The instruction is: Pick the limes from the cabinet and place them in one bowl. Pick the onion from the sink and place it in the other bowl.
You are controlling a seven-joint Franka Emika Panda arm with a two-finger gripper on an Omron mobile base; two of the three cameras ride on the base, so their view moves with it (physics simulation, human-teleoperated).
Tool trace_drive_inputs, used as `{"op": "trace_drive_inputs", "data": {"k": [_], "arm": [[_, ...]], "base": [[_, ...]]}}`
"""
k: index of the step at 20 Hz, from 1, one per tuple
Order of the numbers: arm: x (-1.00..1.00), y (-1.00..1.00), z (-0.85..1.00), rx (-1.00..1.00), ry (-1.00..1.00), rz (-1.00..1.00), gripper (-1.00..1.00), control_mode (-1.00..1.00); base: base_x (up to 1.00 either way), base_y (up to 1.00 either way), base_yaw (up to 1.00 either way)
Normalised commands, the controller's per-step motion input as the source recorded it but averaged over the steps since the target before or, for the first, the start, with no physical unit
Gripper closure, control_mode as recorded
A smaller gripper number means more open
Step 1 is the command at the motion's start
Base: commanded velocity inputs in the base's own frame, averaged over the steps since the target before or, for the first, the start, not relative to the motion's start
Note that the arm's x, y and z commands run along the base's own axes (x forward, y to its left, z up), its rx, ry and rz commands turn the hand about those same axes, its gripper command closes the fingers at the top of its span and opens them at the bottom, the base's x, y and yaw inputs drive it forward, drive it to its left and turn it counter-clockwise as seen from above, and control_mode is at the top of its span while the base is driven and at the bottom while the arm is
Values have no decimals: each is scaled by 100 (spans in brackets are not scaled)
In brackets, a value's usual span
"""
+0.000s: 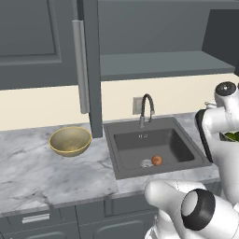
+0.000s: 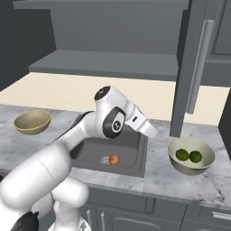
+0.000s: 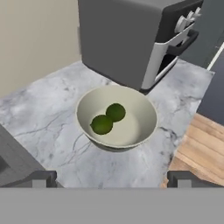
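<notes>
both limes [image 3: 108,118] lie touching in the pale bowl [image 2: 191,168] on the tabletop [image 2: 171,178]. the pincer [image 3: 112,178] hangs above that bowl, spread wide and empty. the onion [image 2: 114,159] sits in the sink [image 1: 179,150] beside the drain [image 1: 146,163]. it looks light, firm and smooth, likely to roll, so grip across its middle. the tan bowl [image 1: 70,140] stands empty.

The left base view looks forward and down from behind the arm, the dark grey rectangular sink [image 1: 154,147] at centre frame. The right base view shares it [image 2: 113,149] from the other side. The hand view looks steeply down, close above the pale cream-grey round bowl [image 3: 131,131] at centre frame
</notes>
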Motion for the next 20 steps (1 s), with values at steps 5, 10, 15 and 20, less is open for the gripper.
{"op": "trace_drive_inputs", "data": {"k": [5,10,15,20], "arm": [[-6,32,14,9,1,18,-100,-100],[2,30,5,9,-1,21,-100,-100],[12,26,2,6,0,22,-100,-100],[15,23,0,0,0,23,-100,-100]], "base": [[0,0,0],[0,0,0],[0,0,0],[0,0,0]]}}
